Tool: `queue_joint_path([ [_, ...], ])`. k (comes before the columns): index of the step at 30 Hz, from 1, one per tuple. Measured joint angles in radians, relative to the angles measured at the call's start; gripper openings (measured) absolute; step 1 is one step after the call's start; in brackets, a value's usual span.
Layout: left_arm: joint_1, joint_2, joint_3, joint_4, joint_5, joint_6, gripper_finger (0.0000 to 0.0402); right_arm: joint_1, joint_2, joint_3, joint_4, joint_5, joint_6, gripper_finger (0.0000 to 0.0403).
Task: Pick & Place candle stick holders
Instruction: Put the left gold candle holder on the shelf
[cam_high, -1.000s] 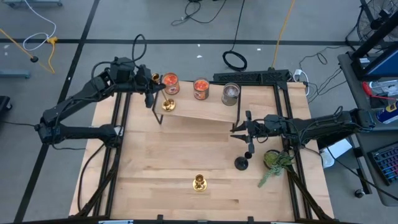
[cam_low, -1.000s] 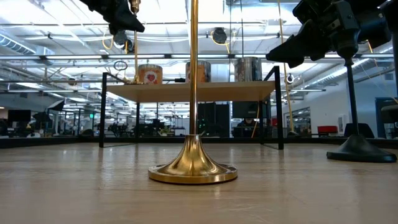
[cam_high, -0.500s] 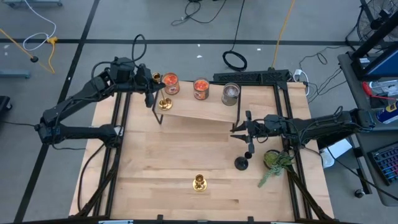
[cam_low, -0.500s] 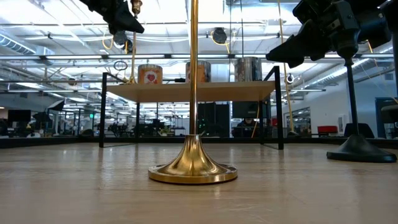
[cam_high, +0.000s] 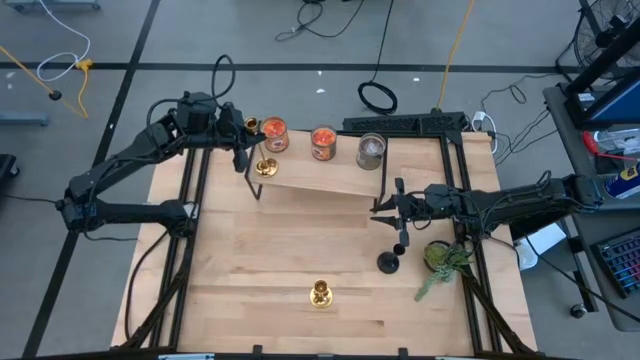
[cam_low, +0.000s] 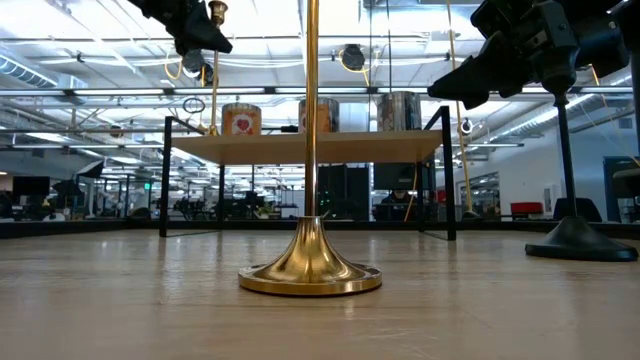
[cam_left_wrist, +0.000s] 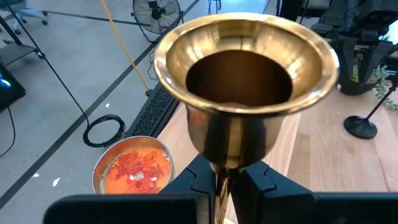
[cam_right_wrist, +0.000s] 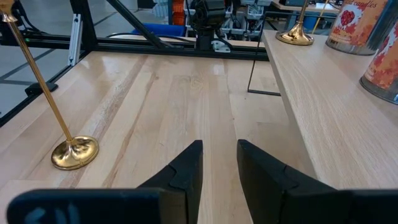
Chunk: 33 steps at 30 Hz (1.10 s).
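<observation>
A brass candle stick holder (cam_high: 264, 166) stands at the left end of the raised wooden shelf (cam_high: 330, 178), and my left gripper (cam_high: 243, 145) is shut on it. Its cup fills the left wrist view (cam_left_wrist: 245, 62). A second brass holder (cam_high: 321, 294) stands on its round base near the table's near edge. A black holder (cam_high: 389, 262) stands on its base to the right of it. My right gripper (cam_right_wrist: 219, 165) is open and empty above the table, just beyond the black holder (cam_low: 575, 240). My left gripper pinches the brass holder's thin stem (cam_left_wrist: 224, 177) just under the cup, between its two fingers. The fingers come from the table's left side and lie across the stem. The holder is upright, with its round base (cam_right_wrist: 294, 37) down at the shelf top.
Two orange jar candles (cam_high: 274, 134) (cam_high: 322, 143) and a grey jar candle (cam_high: 371, 150) stand along the shelf's far edge. A small green plant (cam_high: 440, 262) lies at the table's right edge. Bare wood lies open in the table's middle (cam_high: 300, 235).
</observation>
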Motion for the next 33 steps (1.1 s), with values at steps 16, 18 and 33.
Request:
queue_joint_path([
  [16, 0.0, 0.0, 0.0, -0.002, 0.0, 0.0, 0.0037, 0.0, 0.0, 0.0, 0.0, 0.0, 0.0, 0.0095],
  [18, 0.0, 0.0, 0.0, -0.002, 0.0, -0.001, 0.0037, 0.0, 0.0, 0.0, 0.0, 0.0, 0.0, 0.0095],
  [33, 0.0, 0.0, 0.0, -0.002, 0.0, 0.022, 0.0037, 0.0, 0.0, 0.0, 0.0, 0.0, 0.0, 0.0094],
])
